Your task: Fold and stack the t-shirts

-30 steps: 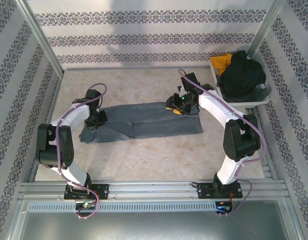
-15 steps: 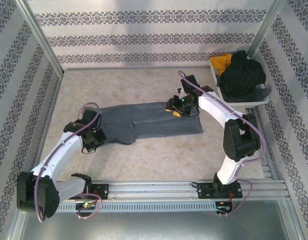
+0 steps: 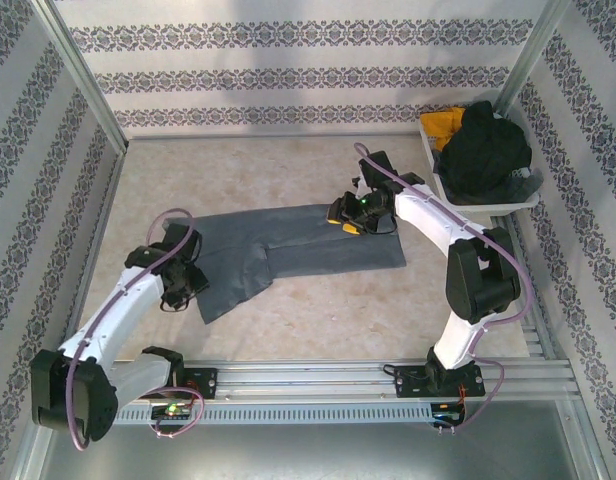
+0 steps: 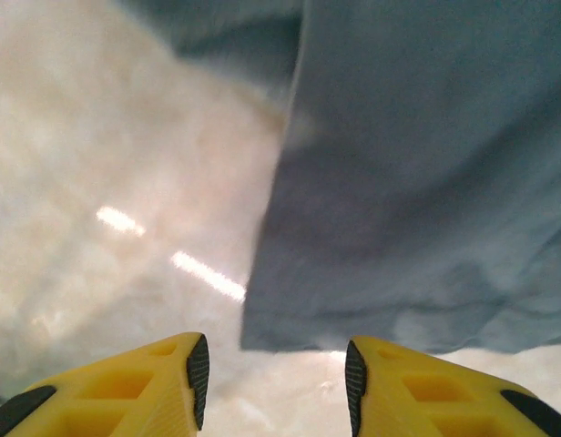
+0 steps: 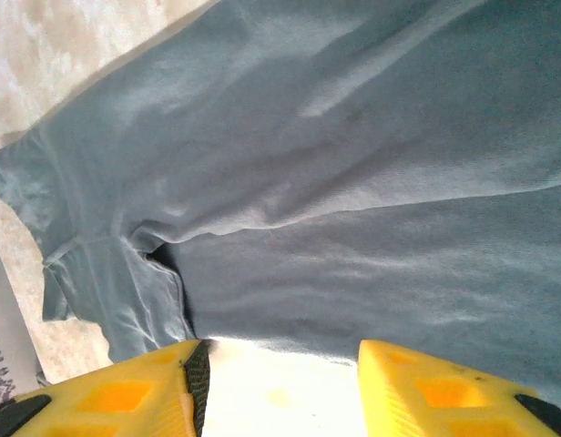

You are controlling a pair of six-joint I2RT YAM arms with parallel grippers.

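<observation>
Currently a grey t-shirt [image 3: 308, 245] is lying flat and partly folded across the middle of the pale table [image 3: 288, 160], its long side running from left to right. The left gripper [image 3: 180, 288] is hovering low at the shirt's left end, beside the corner that is reaching toward the near edge. In the left wrist view its yellow fingers [image 4: 171, 382] are standing spread apart with only bare table showing between them, and the hem of the shirt is lying just ahead of the fingertips, so nothing is being grasped. The right gripper [image 3: 348, 215] is sitting at the far edge of the shirt, toward its right half. In the right wrist view its yellow fingers [image 5: 135, 391] are likewise standing apart and released, with a bright patch of table between them and the wrinkled grey cloth, one sleeve included, spreading just beyond the tips. At the far right corner of the table a white tray [image 3: 488, 203] is holding a bunched black garment [image 3: 483, 150] and a yellow garment [image 3: 443, 125], well apart from both grippers.
</observation>
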